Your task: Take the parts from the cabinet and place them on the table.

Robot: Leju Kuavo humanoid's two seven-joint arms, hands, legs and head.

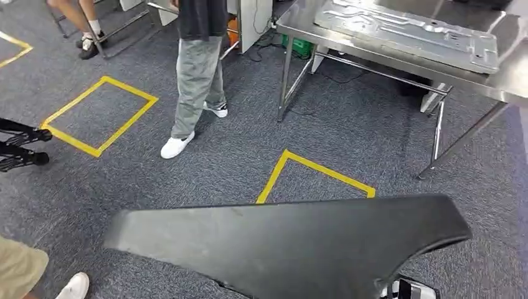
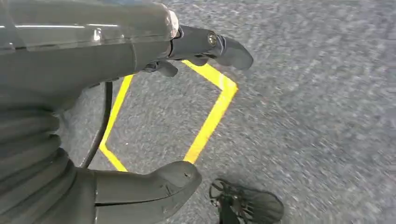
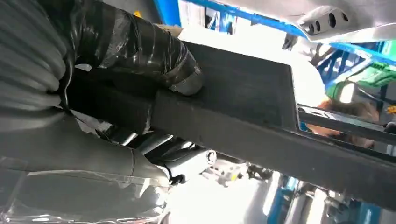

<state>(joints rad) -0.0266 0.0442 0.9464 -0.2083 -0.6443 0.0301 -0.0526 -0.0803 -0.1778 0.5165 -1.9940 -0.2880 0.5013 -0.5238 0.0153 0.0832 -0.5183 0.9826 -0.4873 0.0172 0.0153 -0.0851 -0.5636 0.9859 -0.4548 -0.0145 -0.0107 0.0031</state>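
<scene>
One black panel (image 1: 292, 246), flat, matte, tapered | right hand (image 3: 140, 93) grips it | left hand (image 2: 140, 107) spread

Grey carpet (image 1: 361, 134) covers the floor, marked with yellow tape squares (image 1: 99, 115). A steel table (image 1: 498, 84) on thin legs stands in the far right corner, a pressed metal sheet (image 1: 408, 31) lying on it. A person in grey trousers (image 1: 198, 81) stands mid-floor.

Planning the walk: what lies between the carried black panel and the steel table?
In the head view, grey carpet with a yellow tape corner between black panel and steel table.
</scene>
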